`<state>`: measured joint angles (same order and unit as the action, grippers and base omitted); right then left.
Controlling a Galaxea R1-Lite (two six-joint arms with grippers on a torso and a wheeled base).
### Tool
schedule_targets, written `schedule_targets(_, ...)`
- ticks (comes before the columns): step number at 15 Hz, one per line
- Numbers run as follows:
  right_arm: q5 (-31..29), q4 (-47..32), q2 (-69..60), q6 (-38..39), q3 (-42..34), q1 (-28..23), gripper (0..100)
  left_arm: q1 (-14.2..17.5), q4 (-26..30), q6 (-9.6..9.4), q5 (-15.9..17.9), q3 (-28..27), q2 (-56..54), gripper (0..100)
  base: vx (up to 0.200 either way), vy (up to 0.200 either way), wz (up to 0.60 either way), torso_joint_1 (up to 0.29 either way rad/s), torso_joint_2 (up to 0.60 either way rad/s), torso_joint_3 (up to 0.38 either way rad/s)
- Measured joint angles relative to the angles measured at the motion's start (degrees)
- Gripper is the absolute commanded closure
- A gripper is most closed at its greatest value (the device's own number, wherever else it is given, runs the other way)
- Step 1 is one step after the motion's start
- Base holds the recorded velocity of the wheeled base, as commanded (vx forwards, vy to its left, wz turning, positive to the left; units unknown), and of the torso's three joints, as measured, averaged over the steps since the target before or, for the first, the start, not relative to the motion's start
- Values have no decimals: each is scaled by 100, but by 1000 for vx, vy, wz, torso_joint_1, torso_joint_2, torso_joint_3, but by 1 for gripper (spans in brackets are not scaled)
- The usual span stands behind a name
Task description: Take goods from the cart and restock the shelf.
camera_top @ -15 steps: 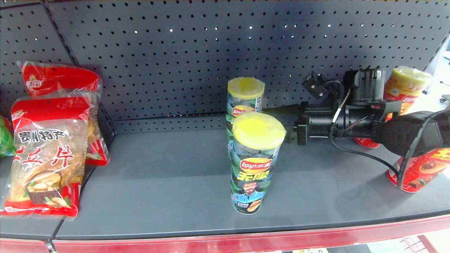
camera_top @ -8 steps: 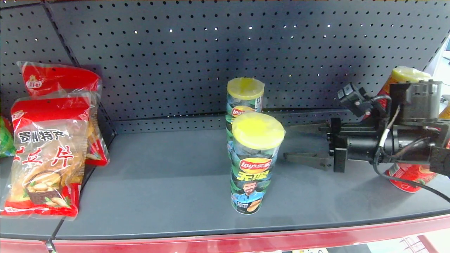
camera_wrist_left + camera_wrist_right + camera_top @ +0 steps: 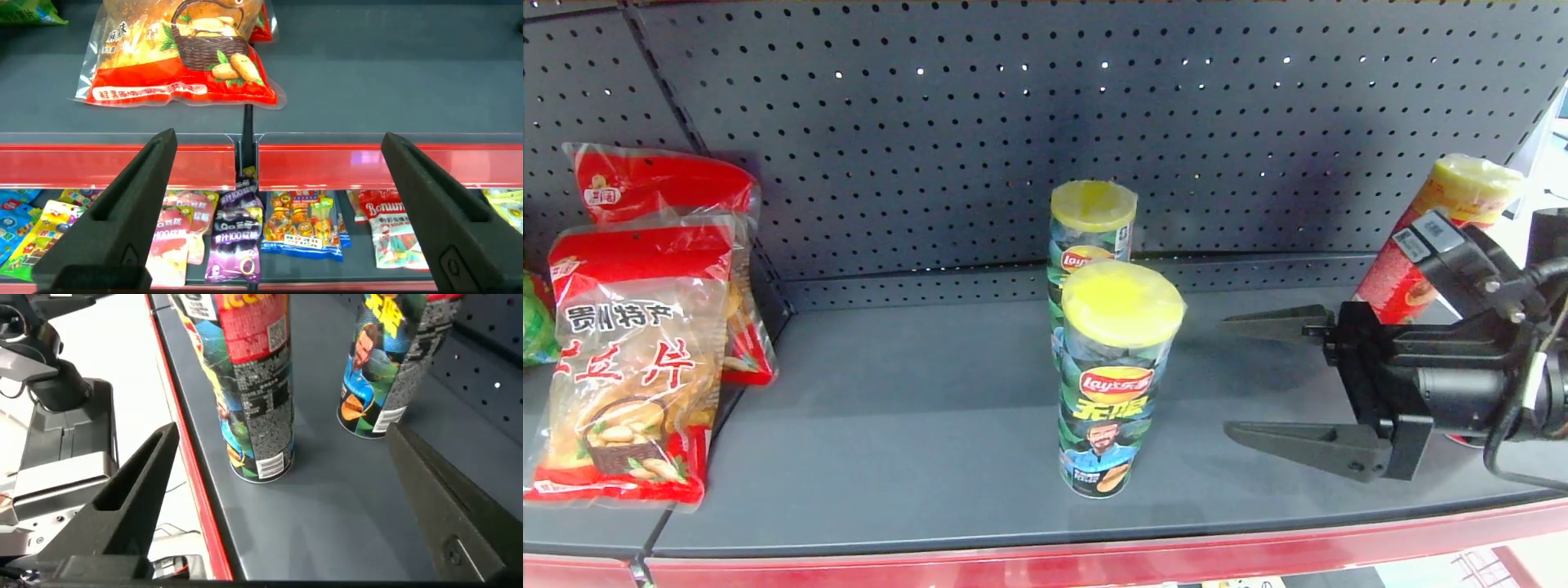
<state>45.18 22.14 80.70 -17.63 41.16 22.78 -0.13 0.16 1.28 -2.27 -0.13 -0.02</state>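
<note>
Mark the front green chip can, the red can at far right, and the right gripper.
front green chip can (image 3: 1112, 392), head view, label on its side wall.
red can (image 3: 1388, 282), head view, lower side wall.
right gripper (image 3: 1227, 377), head view, midway between its open fingertips.

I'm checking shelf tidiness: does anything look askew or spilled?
The red chip can at the shelf's right end looks tilted, its top leaning rightward, though the view's angle may cause that. Both green chip cans stand upright; nothing spilled.
</note>
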Motion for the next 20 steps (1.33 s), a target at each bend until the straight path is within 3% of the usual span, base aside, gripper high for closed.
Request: schedule_targets(20,-190,-27,-789,-29,-569,282,0,-2,2,-5,0,0,-2,0,0,0,0,0,0,0)
